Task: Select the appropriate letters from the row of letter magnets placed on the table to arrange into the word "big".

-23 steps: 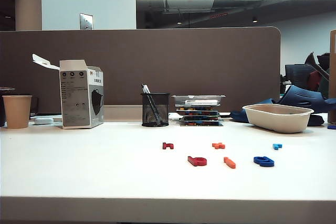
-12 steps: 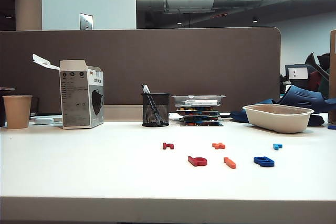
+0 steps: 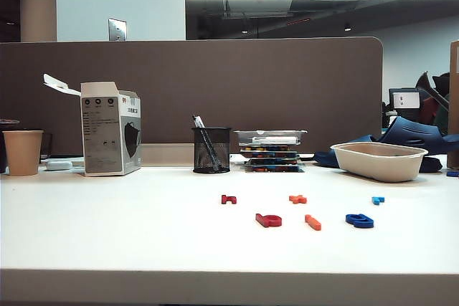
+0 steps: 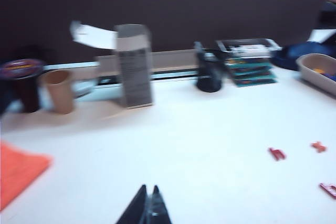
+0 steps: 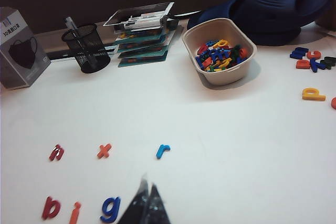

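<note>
Nothing on table (image 3: 107, 234) moves since earlier | "b" (image 5: 51, 208), "i" (image 5: 75, 212), "g" (image 5: 109, 208) lined up near, task looks done | left gripper (image 4: 148, 205) and right gripper (image 5: 146, 198) clenched, empty, hovering near edge.

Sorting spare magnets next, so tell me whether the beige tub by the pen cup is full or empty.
Partly full. The right wrist view shows the beige tub holding a heap of colored letter magnets below its rim; the exterior view shows only its outer wall.
</note>
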You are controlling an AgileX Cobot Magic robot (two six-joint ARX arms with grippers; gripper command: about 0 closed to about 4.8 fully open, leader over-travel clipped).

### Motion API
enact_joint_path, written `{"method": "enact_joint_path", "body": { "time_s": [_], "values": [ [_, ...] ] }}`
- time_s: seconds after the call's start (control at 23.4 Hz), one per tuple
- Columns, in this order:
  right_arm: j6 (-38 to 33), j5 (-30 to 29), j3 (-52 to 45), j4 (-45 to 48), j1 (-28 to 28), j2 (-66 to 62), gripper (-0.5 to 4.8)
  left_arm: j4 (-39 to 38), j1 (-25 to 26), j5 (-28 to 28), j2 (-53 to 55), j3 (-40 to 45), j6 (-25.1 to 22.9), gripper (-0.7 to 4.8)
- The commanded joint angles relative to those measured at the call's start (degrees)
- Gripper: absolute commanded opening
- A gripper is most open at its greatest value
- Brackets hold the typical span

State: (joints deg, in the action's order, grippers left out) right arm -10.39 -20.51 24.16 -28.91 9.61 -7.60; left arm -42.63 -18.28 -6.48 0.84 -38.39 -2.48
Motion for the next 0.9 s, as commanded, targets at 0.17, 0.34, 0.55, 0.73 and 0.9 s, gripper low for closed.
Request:
{"method": "enact_joint_path", "body": {
  "time_s": [0.17, 0.34, 0.55, 0.73, 0.9],
  "values": [
    [1.27, 0.02, -10.86, 17.25, 0.00, 1.86, -0.07, 29.79, -0.09, 6.08, -0.07, 16.44, -1.05, -0.06],
    [4.46, 1.90, -18.56, 25.88, 0.02, 1.86, -0.07, 39.78, -0.09, 4.81, -0.07, 26.45, -1.81, -0.05],
    [9.60, 4.11, -21.51, 27.34, 0.02, 1.86, -0.07, 44.24, -0.09, 4.83, -0.11, 31.43, -1.81, -0.06],
    [10.73, 6.67, -23.54, 29.46, 0.02, 1.86, -0.07, 47.80, -0.09, 5.20, -0.13, 34.42, -1.77, -0.06],
    [12.17, 7.89, -24.20, 30.86, 0.02, 1.86, -0.06, 50.18, -0.09, 5.18, -0.13, 36.81, -1.64, -0.06]
  ]
}}
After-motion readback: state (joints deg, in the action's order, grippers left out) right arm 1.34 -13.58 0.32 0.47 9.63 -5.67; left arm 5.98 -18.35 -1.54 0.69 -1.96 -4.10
